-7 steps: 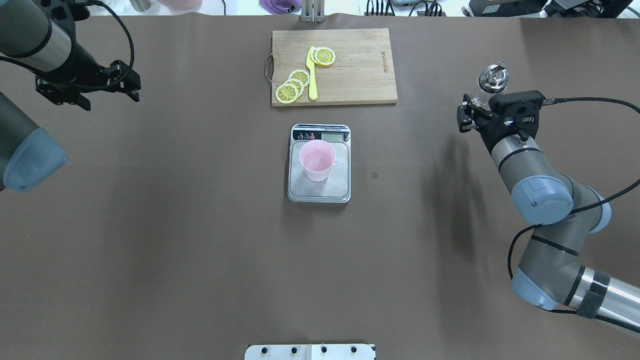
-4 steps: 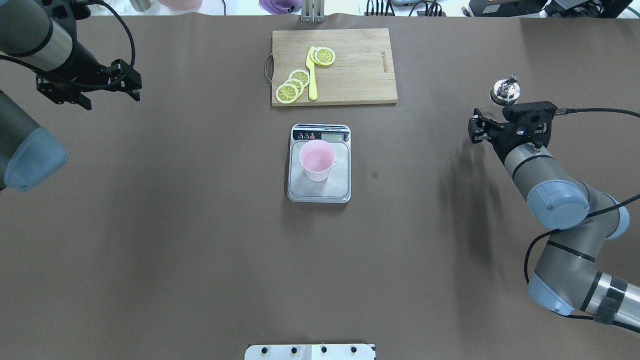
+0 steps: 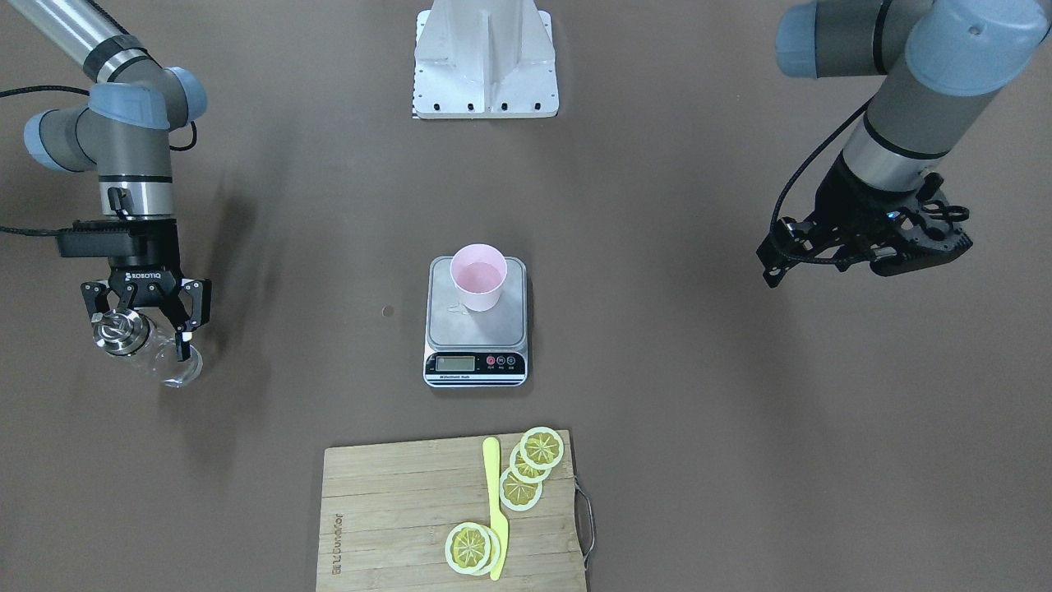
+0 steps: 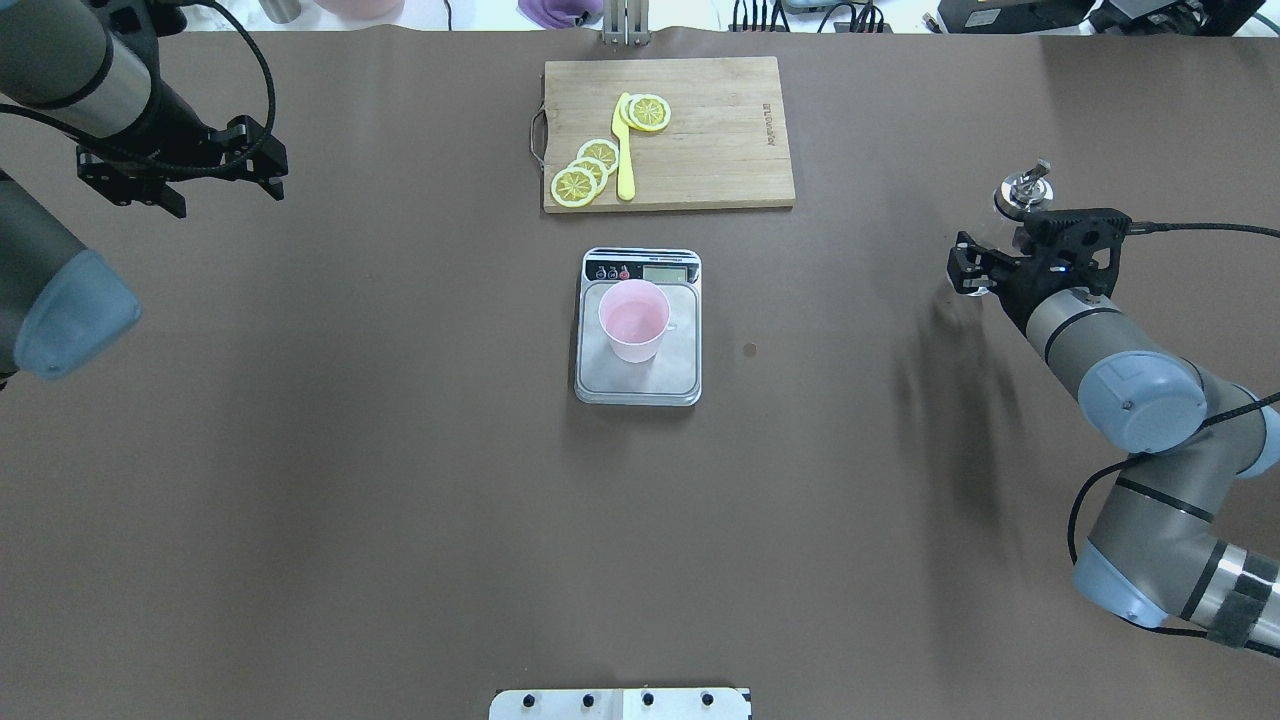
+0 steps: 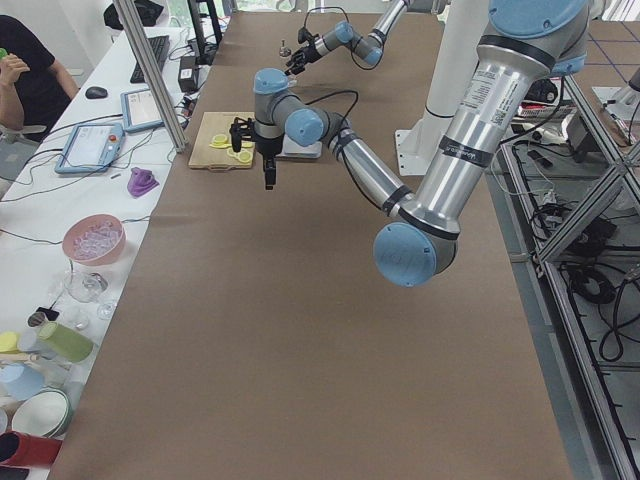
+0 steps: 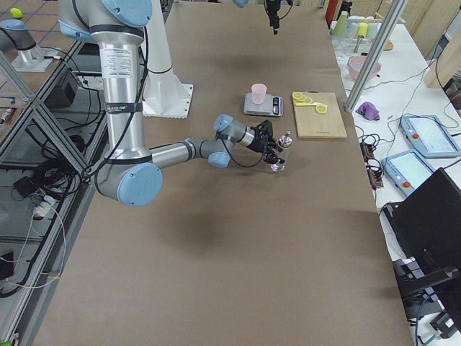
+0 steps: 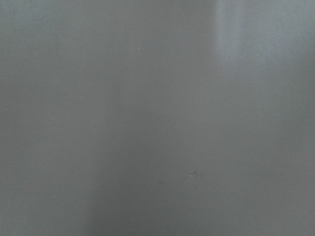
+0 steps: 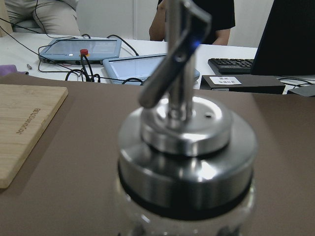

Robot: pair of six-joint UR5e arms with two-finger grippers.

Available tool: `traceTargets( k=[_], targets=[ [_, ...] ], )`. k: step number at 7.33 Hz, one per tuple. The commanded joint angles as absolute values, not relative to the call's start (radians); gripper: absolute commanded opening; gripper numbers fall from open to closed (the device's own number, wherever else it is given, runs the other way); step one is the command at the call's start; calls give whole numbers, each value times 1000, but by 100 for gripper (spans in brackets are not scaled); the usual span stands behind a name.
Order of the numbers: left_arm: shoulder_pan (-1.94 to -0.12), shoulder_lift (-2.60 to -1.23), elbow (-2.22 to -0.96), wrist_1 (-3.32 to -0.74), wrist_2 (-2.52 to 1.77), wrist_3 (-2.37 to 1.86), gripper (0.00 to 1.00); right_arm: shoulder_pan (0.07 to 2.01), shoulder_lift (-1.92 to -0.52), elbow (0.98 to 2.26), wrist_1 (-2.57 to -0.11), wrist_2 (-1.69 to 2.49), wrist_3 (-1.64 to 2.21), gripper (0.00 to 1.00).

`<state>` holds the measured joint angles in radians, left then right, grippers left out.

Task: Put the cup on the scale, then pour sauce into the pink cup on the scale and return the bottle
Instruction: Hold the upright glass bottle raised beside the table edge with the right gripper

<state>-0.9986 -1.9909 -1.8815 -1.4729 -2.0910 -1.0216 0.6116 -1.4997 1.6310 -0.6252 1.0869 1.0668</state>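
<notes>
Brown matting covers the whole bench (image 4: 400, 520). At the right edge of the overhead view, about a third of the way down, the bottle (image 4: 1019, 190) is held in the right gripper, well apart from everything else. It is slim clear glass, see-through enough that the brown shows through its body. On top sits a shiny metal cap over a black ring, with a thin bent spout. Its long axis runs close to vertical, cap up and base down near the bench; whether the base touches the surface I cannot tell. In the right wrist view the spout slants toward the upper right. The right gripper (image 3: 141, 339) has its fingers (image 3: 194, 312) closed on the glass below the cap, one on each side.

At mid-frame the cup (image 4: 634, 320), pale pink and tapered, stands upright with its mouth up on the steel platform of the scale (image 4: 640, 392). It sits nearer the black display strip, which faces the frame's top. Above the scale lies a wooden cutting board (image 4: 720, 130) carrying lemon slices (image 4: 585, 172) and a yellow knife (image 4: 625, 165). The left gripper (image 4: 215, 185) hangs in the upper left corner, fingers spread and holding nothing.
</notes>
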Motion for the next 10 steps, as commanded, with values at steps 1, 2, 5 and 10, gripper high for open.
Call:
traceTargets(
  k=[1,2,5,10],
  targets=[
    [-999,-1991,-1878,-1473,-2091,-1022,98,617,-1497,1632,-626,1095,1140,0],
    [-999,-1991,-1876,-1473,-2091,-1022,98,617,-1503,1632,-624,1095,1123,0],
    [-999,-1991,-1876,-1473,-2091,-1022,98,617,-1509,1618,-623,1078,1097,0],
    [-999,-1991,-1870,-1473,-2091,-1020,98,607,-1508,1608,-624,1077,1048,5]
  ],
)
